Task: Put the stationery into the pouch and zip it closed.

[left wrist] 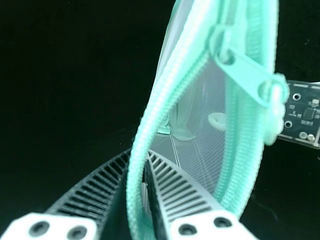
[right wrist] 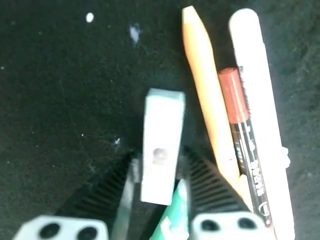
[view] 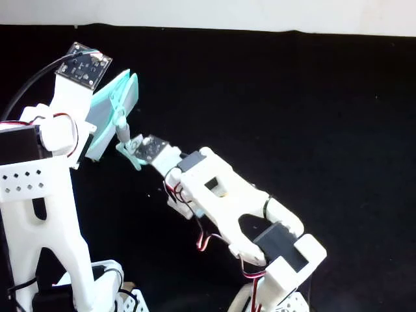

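Note:
My left gripper [left wrist: 142, 167] is shut on the lower edge of a teal mesh pouch [left wrist: 200, 150] and holds it up off the table; its zipper gapes open. In the high view the pouch [view: 116, 104] hangs at the upper left. The right gripper [right wrist: 159, 160] is shut on a small white block, and from above it [view: 130, 152] sits just below the pouch. An orange crayon [right wrist: 206, 100], a red-capped marker [right wrist: 240, 125] and a white pen [right wrist: 260, 85] lie side by side on the black table beneath it.
The black tabletop [view: 312, 110] stretches open to the right and rear. The right arm's camera board [left wrist: 300, 112] sits close beside the zipper pull [left wrist: 245, 75]. Both arm bases stand at the near edge.

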Robot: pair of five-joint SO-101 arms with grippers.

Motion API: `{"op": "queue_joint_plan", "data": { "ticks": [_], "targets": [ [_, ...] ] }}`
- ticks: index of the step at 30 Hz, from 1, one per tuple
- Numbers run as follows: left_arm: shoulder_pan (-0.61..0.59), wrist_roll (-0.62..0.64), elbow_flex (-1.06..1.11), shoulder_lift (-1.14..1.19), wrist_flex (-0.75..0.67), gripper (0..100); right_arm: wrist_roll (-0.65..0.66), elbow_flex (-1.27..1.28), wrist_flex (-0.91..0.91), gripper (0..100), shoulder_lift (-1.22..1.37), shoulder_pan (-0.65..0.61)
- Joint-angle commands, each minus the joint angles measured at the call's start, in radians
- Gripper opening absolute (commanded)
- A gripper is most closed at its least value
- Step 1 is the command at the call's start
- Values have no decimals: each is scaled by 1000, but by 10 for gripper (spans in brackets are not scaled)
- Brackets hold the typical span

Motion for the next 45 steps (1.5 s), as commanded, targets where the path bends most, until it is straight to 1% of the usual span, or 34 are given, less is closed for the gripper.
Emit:
{"op": "queue_joint_plan", "data": {
  "ticks": [1,6,9,13,20,25,30,35,41,45],
  "targets": [
    [-16,-3,8,16,-14,7,-63,-70,-7,4,-8,36],
    [-16,-3,8,16,-12,7,-69,-101,-5,7,-12,79],
    [-16,-3,8,16,-12,7,-114,-119,-5,7,-12,88],
    [-16,-3,8,16,-9,7,-123,-157,21,7,-33,108],
    [-15,-3,8,16,-9,7,-121,-165,41,7,-286,162],
    [-15,-3,8,10,-8,7,-117,-174,134,7,-441,165],
    [-13,-3,10,10,-8,7,-123,-174,159,7,-567,163],
    [-13,-3,21,10,-6,7,-203,-232,140,7,-633,162],
    [-13,-2,117,8,-12,7,-299,-371,104,7,-645,160],
    [-12,32,153,13,-14,7,-333,-392,41,7,-645,99]
  ]
}}
